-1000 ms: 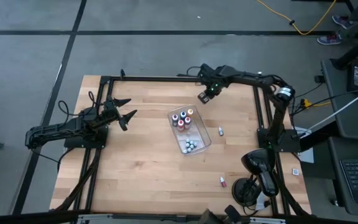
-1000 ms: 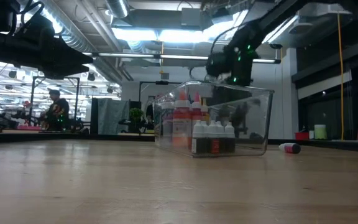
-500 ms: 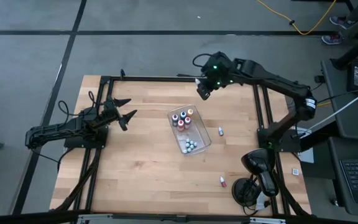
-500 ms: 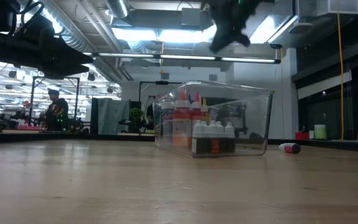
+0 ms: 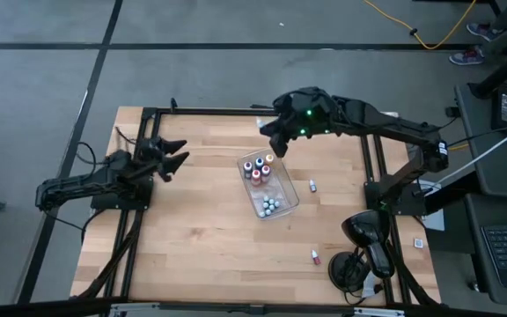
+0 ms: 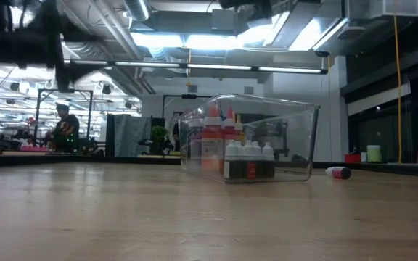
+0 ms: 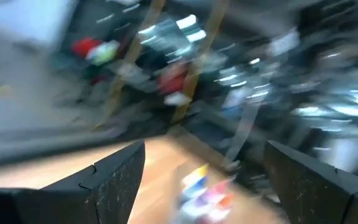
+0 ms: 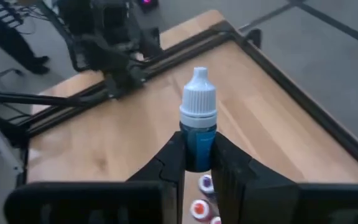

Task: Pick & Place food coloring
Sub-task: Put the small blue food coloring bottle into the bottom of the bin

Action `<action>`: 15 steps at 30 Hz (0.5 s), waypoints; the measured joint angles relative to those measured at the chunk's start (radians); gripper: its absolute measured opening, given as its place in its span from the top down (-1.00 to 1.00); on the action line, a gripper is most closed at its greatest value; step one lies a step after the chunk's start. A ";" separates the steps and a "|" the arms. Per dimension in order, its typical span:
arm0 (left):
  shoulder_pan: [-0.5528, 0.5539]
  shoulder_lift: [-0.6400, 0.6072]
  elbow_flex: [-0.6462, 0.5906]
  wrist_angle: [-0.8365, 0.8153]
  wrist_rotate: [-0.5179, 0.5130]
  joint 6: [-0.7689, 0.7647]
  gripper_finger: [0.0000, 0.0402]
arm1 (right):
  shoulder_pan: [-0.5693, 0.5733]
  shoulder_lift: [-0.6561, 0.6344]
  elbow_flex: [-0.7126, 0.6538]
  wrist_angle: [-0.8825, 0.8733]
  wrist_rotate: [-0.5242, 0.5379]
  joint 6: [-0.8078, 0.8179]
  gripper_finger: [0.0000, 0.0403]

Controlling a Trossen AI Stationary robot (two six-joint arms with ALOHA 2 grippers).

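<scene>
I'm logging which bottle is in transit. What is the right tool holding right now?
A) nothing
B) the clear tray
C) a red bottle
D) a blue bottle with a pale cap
D: in the right wrist view the right tool is shut on a blue bottle with a pale cap, upright between its fingers.

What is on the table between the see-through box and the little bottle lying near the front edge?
Only bare wood, as the high view shows: nothing lies between the clear tray and the small bottle near the table's front edge.
</scene>
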 joint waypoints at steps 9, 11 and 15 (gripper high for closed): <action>0.000 0.204 0.344 -0.185 0.219 0.230 -0.59 | 0.097 0.033 0.000 0.035 -0.001 0.004 0.72; 0.000 0.300 0.443 -0.278 0.232 0.292 -0.59 | 0.115 0.046 0.000 0.024 -0.007 0.002 0.72; -0.002 0.507 0.642 -0.383 0.296 0.342 -0.59 | 0.159 0.082 0.000 0.028 -0.013 -0.001 0.72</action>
